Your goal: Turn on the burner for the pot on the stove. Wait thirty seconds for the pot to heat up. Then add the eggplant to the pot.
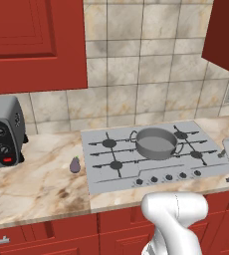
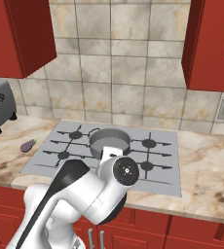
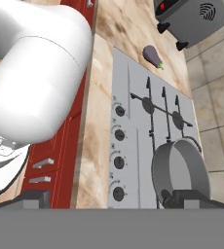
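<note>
Left base view: grey pot (image 1: 157,143) seated on the stove (image 1: 99,169), on a grate right of its middle toward the back edge, interior bare. Eggplant (image 1: 75,165) lying on the marble bench (image 1: 37,184) just beside the stove's left edge. Toaster oven (image 1: 3,131) standing at the bench's left end. Row of knobs (image 1: 169,177) along the stove's front edge. White arm rising at the bench's front edge.

Right base view: pot (image 2: 110,141) again bare inside, partly behind the arm's wrist; eggplant (image 2: 28,145) off the stove's left edge, well apart from the pot. Arm folded low in front of the stove.

Hand view: end effector (image 3: 106,198) spread wide, fingers released, grasping nothing, poised over the stove's front edge near the knobs (image 3: 119,162), with the pot (image 3: 181,169) beside one fingertip.
</note>
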Tool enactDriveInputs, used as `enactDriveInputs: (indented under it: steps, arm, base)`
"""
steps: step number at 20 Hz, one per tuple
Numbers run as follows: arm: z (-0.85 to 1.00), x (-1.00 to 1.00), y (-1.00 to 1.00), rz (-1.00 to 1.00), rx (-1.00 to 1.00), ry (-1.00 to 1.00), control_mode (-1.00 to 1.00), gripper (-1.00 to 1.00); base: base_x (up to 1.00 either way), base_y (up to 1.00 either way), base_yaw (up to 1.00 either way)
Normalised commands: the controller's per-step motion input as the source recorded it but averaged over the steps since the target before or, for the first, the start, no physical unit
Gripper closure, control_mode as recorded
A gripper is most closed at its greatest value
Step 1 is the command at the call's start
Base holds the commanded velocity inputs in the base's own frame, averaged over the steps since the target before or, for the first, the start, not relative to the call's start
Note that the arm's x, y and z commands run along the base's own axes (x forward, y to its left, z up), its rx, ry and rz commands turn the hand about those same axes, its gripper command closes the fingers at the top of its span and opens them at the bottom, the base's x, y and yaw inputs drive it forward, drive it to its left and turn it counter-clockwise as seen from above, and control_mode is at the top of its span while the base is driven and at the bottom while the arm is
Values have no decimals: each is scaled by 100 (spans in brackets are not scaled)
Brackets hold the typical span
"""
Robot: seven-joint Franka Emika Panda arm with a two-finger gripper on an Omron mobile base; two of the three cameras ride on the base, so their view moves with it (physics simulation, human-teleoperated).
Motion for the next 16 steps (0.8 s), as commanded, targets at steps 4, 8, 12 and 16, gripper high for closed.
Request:
enactDriveInputs:
  steps: [4, 8, 12, 16]
  arm:
    - [0, 0, 0, 0, 0, 0, -100, -100]
    - [0, 0, 0, 0, 0, 0, -100, -100]
    - [0, 0, 0, 0, 0, 0, -100, -100]
    - [0, 0, 0, 0, 0, 0, -100, -100]
  base:
    - [0, 0, 0]
    - [0, 0, 0]
    - [0, 0, 0]
    - [0, 0, 0]
